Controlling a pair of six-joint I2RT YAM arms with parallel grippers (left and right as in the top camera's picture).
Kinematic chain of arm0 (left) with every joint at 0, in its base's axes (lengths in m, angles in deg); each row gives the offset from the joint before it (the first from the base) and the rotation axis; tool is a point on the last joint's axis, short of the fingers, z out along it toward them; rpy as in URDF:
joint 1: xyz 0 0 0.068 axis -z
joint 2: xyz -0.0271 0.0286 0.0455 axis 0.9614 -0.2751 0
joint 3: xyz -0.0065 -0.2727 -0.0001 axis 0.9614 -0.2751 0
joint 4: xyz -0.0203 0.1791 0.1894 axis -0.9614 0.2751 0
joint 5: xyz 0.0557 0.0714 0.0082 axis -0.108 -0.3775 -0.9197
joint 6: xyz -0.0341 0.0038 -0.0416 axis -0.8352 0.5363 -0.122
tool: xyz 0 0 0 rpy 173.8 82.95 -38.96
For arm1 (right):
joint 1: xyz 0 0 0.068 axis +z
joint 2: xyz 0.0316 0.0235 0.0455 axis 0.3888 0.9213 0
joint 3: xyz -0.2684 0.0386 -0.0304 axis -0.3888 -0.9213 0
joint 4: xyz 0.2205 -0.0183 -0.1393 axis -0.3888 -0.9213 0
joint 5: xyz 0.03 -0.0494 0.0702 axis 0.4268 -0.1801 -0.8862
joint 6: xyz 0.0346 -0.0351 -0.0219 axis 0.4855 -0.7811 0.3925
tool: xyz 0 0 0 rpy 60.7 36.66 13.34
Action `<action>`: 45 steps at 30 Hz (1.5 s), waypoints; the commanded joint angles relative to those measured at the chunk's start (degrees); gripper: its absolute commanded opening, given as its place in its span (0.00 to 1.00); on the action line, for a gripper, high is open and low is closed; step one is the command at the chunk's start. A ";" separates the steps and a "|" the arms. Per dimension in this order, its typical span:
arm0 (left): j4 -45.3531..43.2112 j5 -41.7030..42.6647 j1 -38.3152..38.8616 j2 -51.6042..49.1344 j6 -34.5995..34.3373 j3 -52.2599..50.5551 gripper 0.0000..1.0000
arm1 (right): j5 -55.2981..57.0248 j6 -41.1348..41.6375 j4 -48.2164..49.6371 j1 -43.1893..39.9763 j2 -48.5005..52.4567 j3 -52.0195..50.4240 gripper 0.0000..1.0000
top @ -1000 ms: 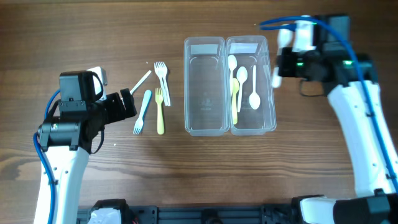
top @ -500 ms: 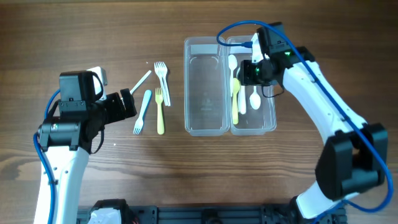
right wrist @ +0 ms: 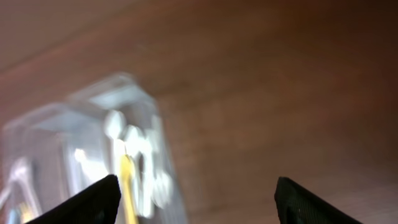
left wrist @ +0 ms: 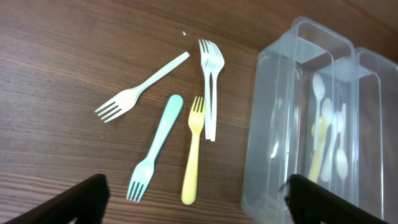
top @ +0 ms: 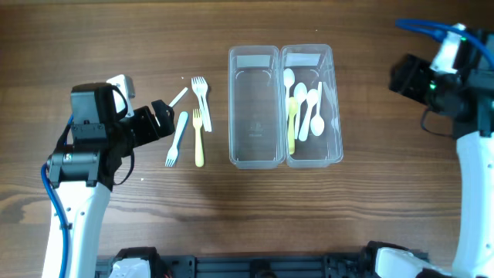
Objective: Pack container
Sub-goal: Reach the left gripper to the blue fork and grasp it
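Observation:
Two clear containers stand side by side: the left one (top: 253,108) is empty, the right one (top: 311,150) holds several white spoons and a yellow one (top: 292,123). Left of them, forks lie on the table: a slanted white fork (top: 176,99), a stacked white pair (top: 201,91), a blue fork (top: 177,139) and a yellow fork (top: 198,137). My left gripper (top: 158,120) hovers open just left of the forks, and its wrist view shows the blue fork (left wrist: 157,146) and yellow fork (left wrist: 193,149) ahead of the left gripper (left wrist: 199,199). My right gripper (top: 403,77) is open and empty, well right of the containers.
The right wrist view is blurred; it shows the spoon container (right wrist: 93,149) at lower left and bare wood ahead of the right gripper (right wrist: 198,193). Dark wooden table (top: 116,46) extends all around.
The right arm swung from over the spoon container out to the right and its jaws opened. More white cutlery now lies in that container. The left gripper tilted slightly toward the forks.

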 commanded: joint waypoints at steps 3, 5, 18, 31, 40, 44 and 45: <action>2.19 1.46 1.90 -0.81 7.26 1.81 0.83 | 0.39 1.81 -1.62 -4.11 5.29 -3.23 0.86; 4.48 -3.50 3.85 -2.01 7.58 4.11 0.82 | 0.37 1.81 -1.60 -4.15 7.61 -3.23 0.92; 13.70 -15.47 8.39 -35.71 17.33 18.49 0.72 | 0.17 2.23 -2.73 -4.13 12.57 -3.23 1.00; 10.91 -14.58 10.82 -42.56 24.70 18.43 0.64 | 0.20 2.21 -2.51 -4.13 12.57 -3.23 1.00; 11.65 -13.09 11.80 -49.96 24.72 18.08 0.57 | 0.24 1.64 -2.58 -4.13 12.57 -3.23 1.00; 10.73 -13.11 11.80 -50.53 24.72 16.44 0.52 | 0.63 1.62 -2.73 -4.13 12.57 -3.23 1.00; 10.01 -13.11 11.80 -50.53 24.74 15.78 0.51 | 0.63 1.62 -2.73 -4.13 12.57 -3.23 1.00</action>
